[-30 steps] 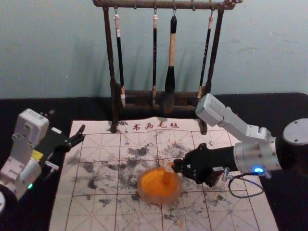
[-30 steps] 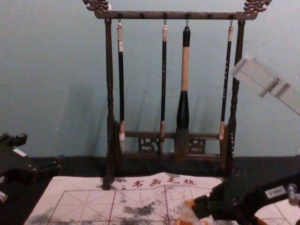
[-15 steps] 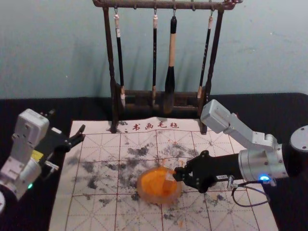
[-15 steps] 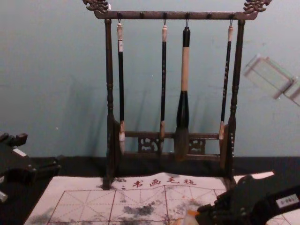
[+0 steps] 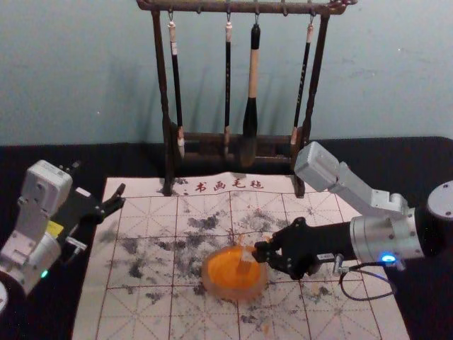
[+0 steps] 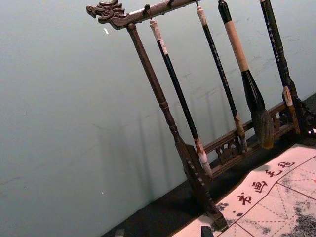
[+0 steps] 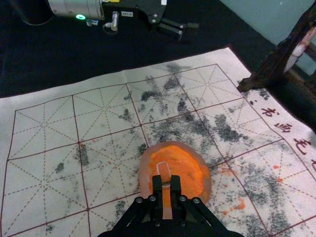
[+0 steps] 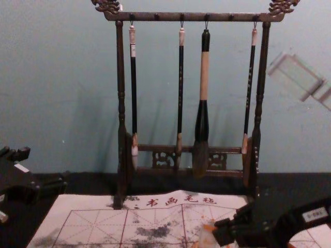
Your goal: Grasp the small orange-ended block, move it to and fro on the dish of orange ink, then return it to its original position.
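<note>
Over the right part of the orange ink dish [image 5: 225, 276], my right gripper [image 5: 259, 253] is shut on a small clear block [image 5: 248, 254]. In the right wrist view the right gripper [image 7: 166, 186] pinches the block [image 7: 163, 170], whose outline stands out against the orange ink [image 7: 187, 165]. In the chest view an orange patch shows at the top of the pale block [image 8: 208, 235], beside the gripper's tips [image 8: 220, 231]. Whether the block touches the ink, I cannot tell. My left gripper [image 5: 122, 197] is parked at the mat's left edge.
A dark wooden rack [image 5: 168, 106] with several hanging brushes stands at the mat's back edge. The ink-stained felt mat [image 5: 141, 312] lies under the dish, on a black-covered table [image 5: 42, 156].
Over the past second my right gripper and the block shifted slightly down and then back up in the head view, above the dish. The left arm stayed still.
</note>
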Available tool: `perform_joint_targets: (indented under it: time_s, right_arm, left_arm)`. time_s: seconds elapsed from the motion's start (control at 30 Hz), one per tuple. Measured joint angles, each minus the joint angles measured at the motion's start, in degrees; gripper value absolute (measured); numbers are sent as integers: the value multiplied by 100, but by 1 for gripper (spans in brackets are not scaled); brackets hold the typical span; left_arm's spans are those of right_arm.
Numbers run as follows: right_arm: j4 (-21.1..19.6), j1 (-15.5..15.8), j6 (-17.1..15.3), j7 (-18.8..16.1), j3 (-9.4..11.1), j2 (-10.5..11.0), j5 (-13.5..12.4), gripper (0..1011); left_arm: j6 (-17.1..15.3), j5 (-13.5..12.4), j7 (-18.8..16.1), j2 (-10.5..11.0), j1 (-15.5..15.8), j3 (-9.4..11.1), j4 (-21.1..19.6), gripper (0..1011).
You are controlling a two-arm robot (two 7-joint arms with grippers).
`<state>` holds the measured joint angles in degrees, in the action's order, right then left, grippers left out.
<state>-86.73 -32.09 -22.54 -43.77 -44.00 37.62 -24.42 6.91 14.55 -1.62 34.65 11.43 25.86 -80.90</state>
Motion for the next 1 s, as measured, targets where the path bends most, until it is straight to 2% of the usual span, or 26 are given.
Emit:
perform_joint_targets:
  time_s: [0.2,0.53,0.73,1.0]
  right_arm:
    - [-100,36,19,50,107,105,-88,65]
    - [-431,317,85,232,481,475,-417,65]
    - [-753,623,150,417,811,819,-682,65]
    - [-1086,1008,225,607,1122,1178,-947,64]
  left_arm:
    - [0,0,0,0,0,0,0,1001]
    - [0,0,0,0,0,0,0,1001]
    - [0,0,0,0,0,0,0,1001]
    - [0,0,0,0,0,0,0,1001]
